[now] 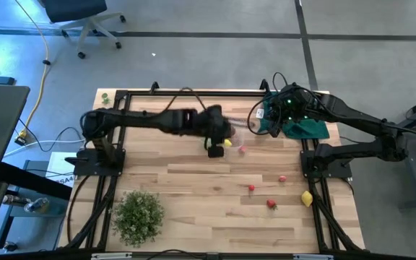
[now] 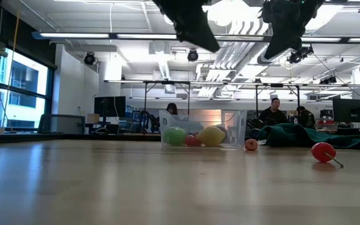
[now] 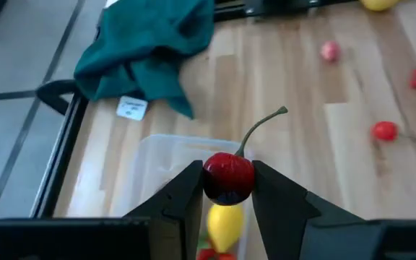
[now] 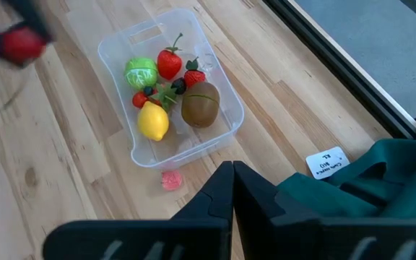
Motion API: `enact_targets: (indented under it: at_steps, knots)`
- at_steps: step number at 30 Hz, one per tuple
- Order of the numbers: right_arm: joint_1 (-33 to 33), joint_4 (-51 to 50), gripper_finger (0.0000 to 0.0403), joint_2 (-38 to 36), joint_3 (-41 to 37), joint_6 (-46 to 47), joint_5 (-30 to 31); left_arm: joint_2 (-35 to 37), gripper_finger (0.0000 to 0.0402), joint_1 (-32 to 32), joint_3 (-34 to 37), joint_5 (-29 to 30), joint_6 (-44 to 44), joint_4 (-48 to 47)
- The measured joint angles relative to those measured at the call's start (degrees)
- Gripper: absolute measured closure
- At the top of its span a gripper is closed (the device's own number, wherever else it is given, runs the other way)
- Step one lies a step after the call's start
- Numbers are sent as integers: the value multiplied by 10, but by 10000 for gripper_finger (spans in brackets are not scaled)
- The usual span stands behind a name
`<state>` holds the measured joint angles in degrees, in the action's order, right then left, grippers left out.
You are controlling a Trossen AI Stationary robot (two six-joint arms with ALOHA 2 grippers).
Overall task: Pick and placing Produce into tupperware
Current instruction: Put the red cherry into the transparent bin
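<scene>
The tupperware [image 4: 170, 94] is a clear shallow tub standing on the table mid-far. It holds a green ball [image 4: 141, 72], a lemon [image 4: 153, 120], a kiwi [image 4: 201, 105], strawberries and small red fruits. My left gripper [image 3: 228, 180] hovers above the tub's edge, shut on a red cherry [image 3: 228, 173]; it also shows in the high view [image 1: 216, 146]. My right gripper [image 4: 231, 180] is shut and empty, raised beside the dark green cloth [image 4: 381, 180]. A pink fruit [image 4: 172, 180] lies on the wood just outside the tub. My left gripper pinches the cherry's round red body [image 3: 215, 177] between its two fingertips. The fingers [image 3: 186, 191] come from above, slanting in from the table's left. The cherry is lifted clear over the tub, with its green stem [image 3: 262, 126] sticking out beyond the fingertips.
Loose produce lies on the right near part of the table: two small red fruits [image 1: 282, 178] [image 1: 251, 188], a strawberry [image 1: 271, 204] and a lemon [image 1: 307, 198]. A bushy green plant [image 1: 139, 214] stands at the near left. The green cloth [image 1: 305, 128] lies at the far right corner.
</scene>
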<state>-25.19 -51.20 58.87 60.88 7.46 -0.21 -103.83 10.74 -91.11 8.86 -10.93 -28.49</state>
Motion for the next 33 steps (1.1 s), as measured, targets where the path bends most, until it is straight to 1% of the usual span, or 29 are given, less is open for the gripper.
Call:
enact_targets:
  at_steps: [9,14,18,26,30,33]
  knots:
    - [0,0,402,0,0,0,0,-54,300,93,0,-77,-47,-15]
    - [0,0,402,0,0,0,0,-105,300,121,2,-111,-57,-47]
    - [0,0,402,0,0,0,0,-131,300,135,0,-158,-57,-55]
    - [0,0,402,0,0,0,0,-157,300,136,0,-165,-54,-58]
    - [0,0,402,0,0,0,0,-173,300,136,0,-187,-51,-55]
    - [0,0,402,0,0,0,0,-180,300,136,0,-187,-42,-54]
